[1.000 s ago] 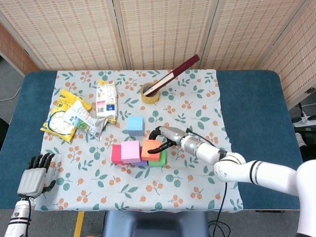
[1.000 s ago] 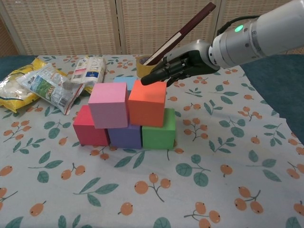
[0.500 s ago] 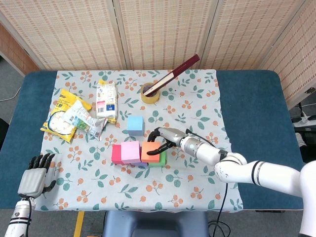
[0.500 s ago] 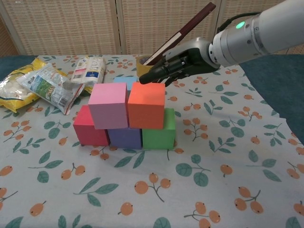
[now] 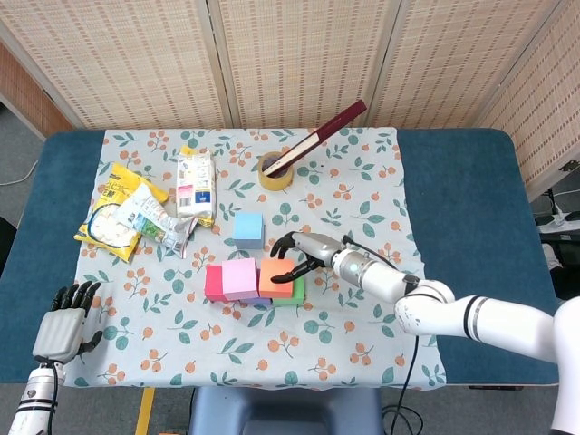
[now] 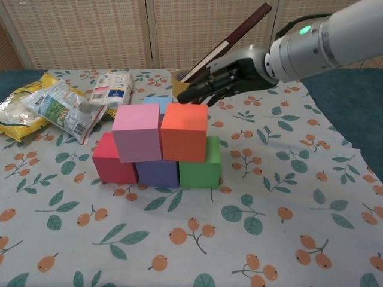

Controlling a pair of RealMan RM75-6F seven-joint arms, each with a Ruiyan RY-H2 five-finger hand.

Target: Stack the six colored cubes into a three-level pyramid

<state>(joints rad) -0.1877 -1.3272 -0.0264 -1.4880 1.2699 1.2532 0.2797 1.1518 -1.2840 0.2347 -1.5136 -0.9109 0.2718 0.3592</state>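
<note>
Mid-cloth, near front edge: red cube [image 6: 112,161], purple cube [image 6: 157,172], green cube [image 6: 201,165] in a row running left-right; pink cube [image 6: 137,131] + orange cube [image 6: 184,131] sit on top, touching. Blue cube [image 5: 248,227] apart behind, open cloth around it. Right hand [image 6: 230,76] above/behind orange, fingers loosely curled, holding nothing. Left hand [image 5: 63,319] over table's front-left corner, empty, fingers apart. Snack bags [image 5: 136,213] far left, tape roll [image 5: 276,170] at back.

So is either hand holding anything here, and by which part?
Nothing is held. The right hand hovers behind the orange cube, fingers apart; the left hand is idle.
</note>
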